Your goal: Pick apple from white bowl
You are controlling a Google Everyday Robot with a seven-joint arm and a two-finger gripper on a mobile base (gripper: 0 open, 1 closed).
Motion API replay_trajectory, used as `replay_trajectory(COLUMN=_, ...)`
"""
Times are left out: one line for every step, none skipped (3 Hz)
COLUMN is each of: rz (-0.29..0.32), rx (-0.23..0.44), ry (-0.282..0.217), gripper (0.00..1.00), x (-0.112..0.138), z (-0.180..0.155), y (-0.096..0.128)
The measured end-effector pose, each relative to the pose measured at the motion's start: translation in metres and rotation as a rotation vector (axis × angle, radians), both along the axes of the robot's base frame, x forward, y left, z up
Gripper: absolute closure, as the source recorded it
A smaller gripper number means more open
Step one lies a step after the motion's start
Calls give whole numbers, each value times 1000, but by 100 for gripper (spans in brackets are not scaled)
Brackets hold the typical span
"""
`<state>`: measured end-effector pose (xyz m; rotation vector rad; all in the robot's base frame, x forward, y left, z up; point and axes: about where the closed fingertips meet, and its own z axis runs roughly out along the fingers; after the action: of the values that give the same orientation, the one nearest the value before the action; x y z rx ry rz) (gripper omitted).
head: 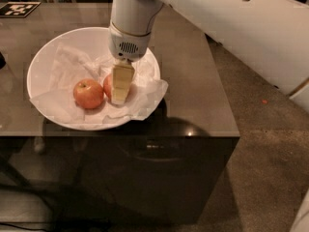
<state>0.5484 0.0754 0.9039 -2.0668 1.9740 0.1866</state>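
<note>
Centre-frame, the cream-tipped gripper [120, 96] is hanging in the wide glossy white bowl [35, 66] at the small red-orange apple [106, 86]; clenched or released, I cannot tell. It should be centring squarely before lifting.

The gripper [120, 85] is seen down inside the white bowl [36, 66], and most of the apple [106, 86] is hidden behind it, with only a red sliver shown at its left side. Contact cannot be told. The bowl's far rim is covered by the arm [133, 18], itself cut off by the top and right edges. On the worktop [193, 81], a black-and-white marker [17, 8] and a dark object [2, 60] are clipped by the left edge.
</note>
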Motion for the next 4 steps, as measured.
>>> replay_trajectory(rz=0, rx=0, ry=0, gripper=2, x=0, z=0, y=0)
replay_trajectory(rz=0, rx=0, ry=0, gripper=0, x=0, z=0, y=0)
replay_trajectory(rz=0, rx=0, ry=0, gripper=8, x=0, z=0, y=0)
replay_trajectory(rz=1, rx=0, ry=0, gripper=5, x=0, z=0, y=0)
